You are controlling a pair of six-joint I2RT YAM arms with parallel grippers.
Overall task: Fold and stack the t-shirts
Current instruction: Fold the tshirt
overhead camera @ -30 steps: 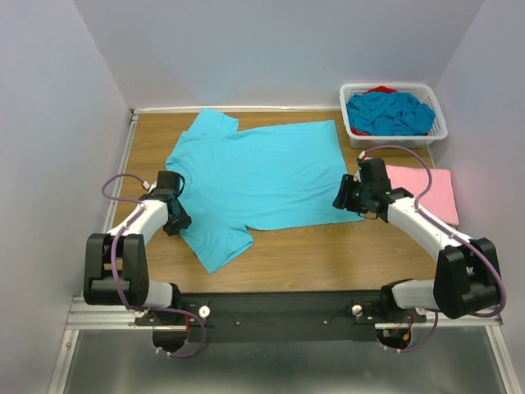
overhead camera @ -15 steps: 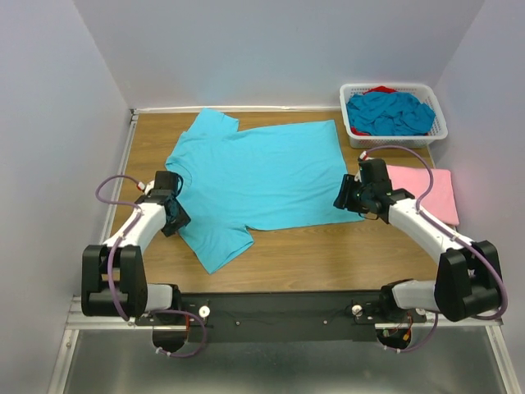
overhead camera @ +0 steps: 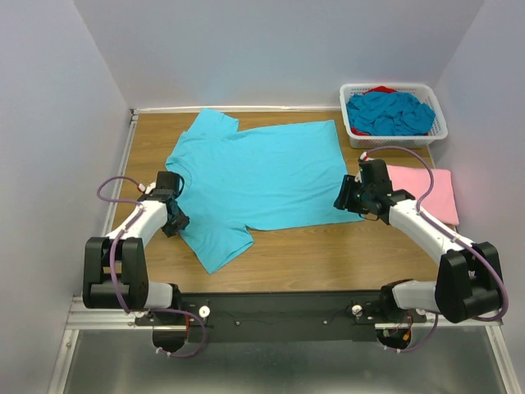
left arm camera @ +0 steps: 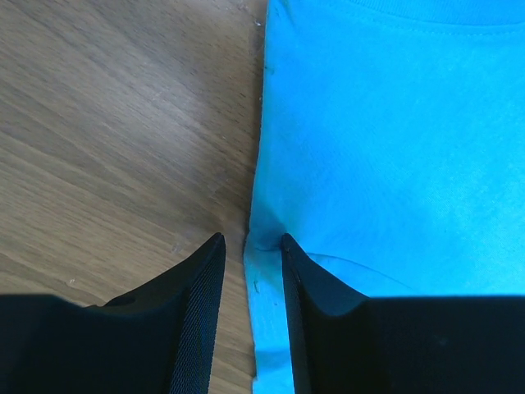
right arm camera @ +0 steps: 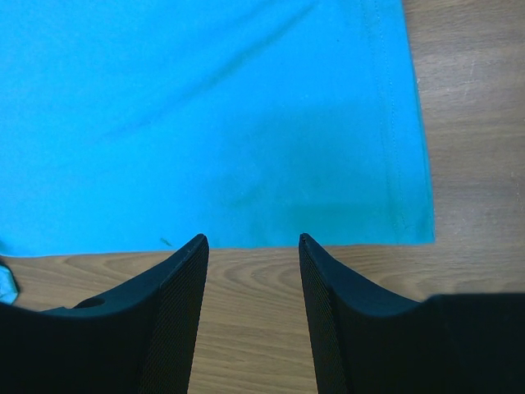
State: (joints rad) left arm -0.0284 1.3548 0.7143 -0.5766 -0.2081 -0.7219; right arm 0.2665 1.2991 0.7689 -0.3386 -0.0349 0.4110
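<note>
Wood is under everything I see: a brown table [overhead camera: 328, 254] with pale walls [overhead camera: 49, 123] around it. One blue t-shirt [overhead camera: 262, 176] lies spread flat on the table, in the middle and a bit to the left. Its neck is on the left and its bottom hem is on the right. One sleeve points at the far wall and the other points back at me.

My left claw [overhead camera: 175, 220] is down at the left edge of this shirt, by the near sleeve. Its own camera shows the two fingers [left arm camera: 201, 279] close together but not pressed shut. The shirt's edge runs into the gap between them, with a small wrinkle at the tips. Some wood shows in the gap too, so it is not pinching.

My right claw [overhead camera: 344, 199] is at the shirt's near right corner. Its fingers are about half open, with the shirt's near edge just past the tips. It holds nothing.

A pink t-shirt [overhead camera: 431, 193] lies folded flat on the right side of the table, next to the right arm. Behind it, in the far right corner, a white basket [overhead camera: 439, 131] holds a heap of more blue t-shirts [overhead camera: 390, 113] and a bit of red cloth [overhead camera: 380, 89].
</note>
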